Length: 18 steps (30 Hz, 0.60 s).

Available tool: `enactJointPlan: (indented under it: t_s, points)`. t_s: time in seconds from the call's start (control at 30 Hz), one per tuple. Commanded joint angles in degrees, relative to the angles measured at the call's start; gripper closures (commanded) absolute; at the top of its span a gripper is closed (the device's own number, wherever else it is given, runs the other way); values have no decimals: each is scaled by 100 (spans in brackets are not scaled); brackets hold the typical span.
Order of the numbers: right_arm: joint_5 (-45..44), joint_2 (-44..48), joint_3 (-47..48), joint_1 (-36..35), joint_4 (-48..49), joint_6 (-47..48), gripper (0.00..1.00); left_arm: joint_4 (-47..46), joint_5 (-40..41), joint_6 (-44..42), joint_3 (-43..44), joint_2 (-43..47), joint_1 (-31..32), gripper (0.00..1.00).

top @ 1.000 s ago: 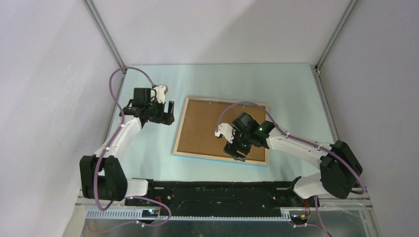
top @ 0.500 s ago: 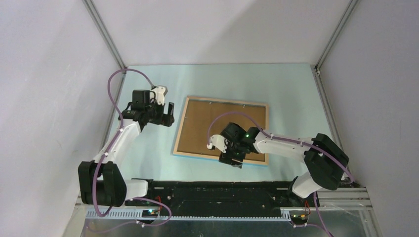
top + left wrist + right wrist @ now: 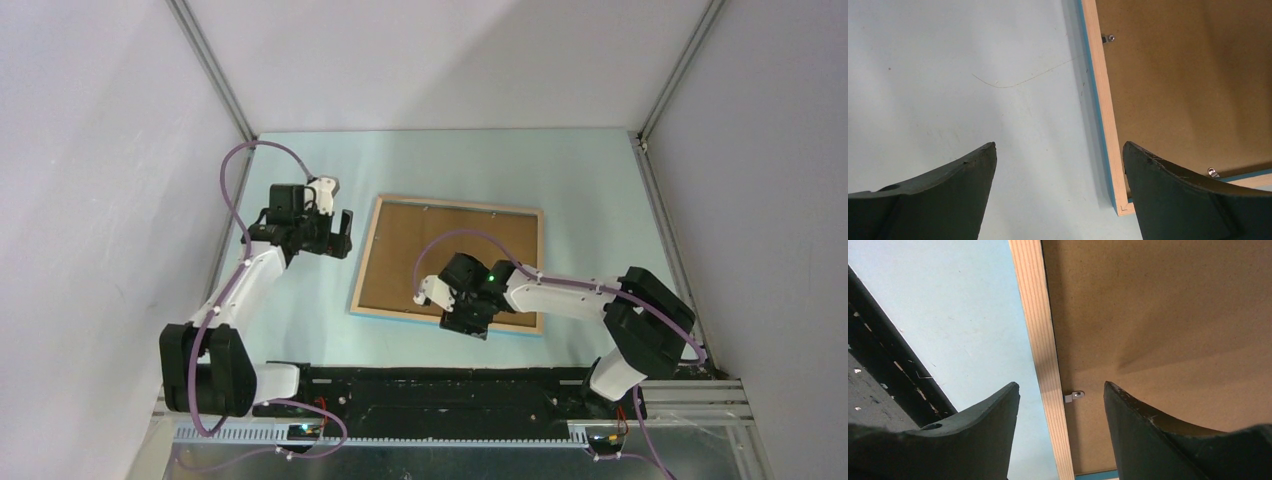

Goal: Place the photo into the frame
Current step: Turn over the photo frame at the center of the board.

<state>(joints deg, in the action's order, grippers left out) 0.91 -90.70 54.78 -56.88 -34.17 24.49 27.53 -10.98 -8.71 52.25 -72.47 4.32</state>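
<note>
- Thin rectangular blue-edged pale-wood frame [image 3: 366, 255] lies face down on light blue tabletop [image 3: 450, 160], brown backing board [image 3: 420, 250] inside.
- Left fingers [image 3: 948, 200]: spread wide, empty (above tabletop, left of frame).
- Right fingers [image 3: 973, 440]: parted, empty, over frame's near rail.

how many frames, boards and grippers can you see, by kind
frame: 1
board: 1
grippers: 2, the left gripper and the right gripper
total: 4
</note>
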Motion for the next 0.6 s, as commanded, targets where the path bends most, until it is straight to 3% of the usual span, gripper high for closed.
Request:
enactJointPlan:
  t_s: [0.0, 0.3, 0.57]
  points:
    - [-86, -34, 221, -89, 12, -80, 34, -161, 155, -147, 21, -90, -31, 0]
    - [-89, -200, 225, -108, 11, -76, 39, -161, 176, -174, 10, -109, -25, 0]
    - [-27, -261, 219, -120, -47, -117, 49, -163, 158, -189, -31, -46, -25, 0]
